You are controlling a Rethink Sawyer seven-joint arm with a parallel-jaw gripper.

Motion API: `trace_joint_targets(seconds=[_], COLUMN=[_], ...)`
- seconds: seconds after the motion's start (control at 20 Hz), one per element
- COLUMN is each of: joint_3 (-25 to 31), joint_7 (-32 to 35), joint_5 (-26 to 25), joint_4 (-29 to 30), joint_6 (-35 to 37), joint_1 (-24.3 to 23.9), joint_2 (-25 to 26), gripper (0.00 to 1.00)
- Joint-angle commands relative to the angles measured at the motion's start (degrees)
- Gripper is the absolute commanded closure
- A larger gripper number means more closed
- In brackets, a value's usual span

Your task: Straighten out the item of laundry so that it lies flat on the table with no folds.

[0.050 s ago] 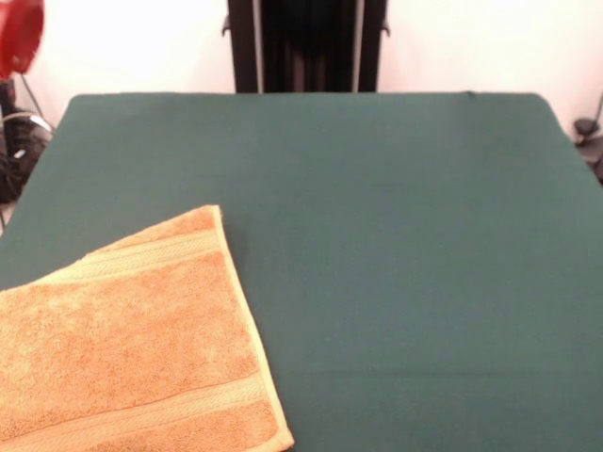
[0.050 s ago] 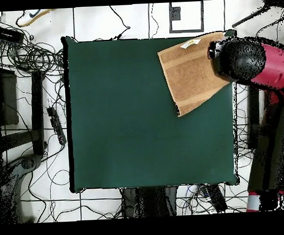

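The item of laundry (image 1: 132,339), an orange-tan towel, lies spread out and skewed on the table (image 1: 396,235) at the near left, running past the picture's left and bottom edges. A woven band crosses it near each end. Seen from overhead, the towel (image 2: 192,73) sits at the top right corner of the table (image 2: 127,123), with a small white label at its top edge. The red and black arm (image 2: 247,59) hangs over the towel's right side and hides that part. Only a red piece of the arm (image 1: 19,33) shows in the front view. The gripper itself is hidden.
Tangled cables (image 2: 30,56) and black gear lie on the floor beside the table's left side in the overhead view. A black stand (image 1: 306,42) rises behind the table's far edge. More cables and gear (image 1: 19,141) sit off the far left corner.
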Motion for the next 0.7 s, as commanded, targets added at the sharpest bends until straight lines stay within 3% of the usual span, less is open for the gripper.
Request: trace_joint_targets(seconds=[0.05, 0.7], joint_3=[4.3, 7.5], joint_7=[3.6, 3.5], joint_5=[-1.6, -0.8], joint_4=[16.1, 20.9], joint_6=[-6.1, -13.3], joint_1=[2.6, 0.8], joint_2=[1.2, 3.2], gripper=[0.00, 0.00])
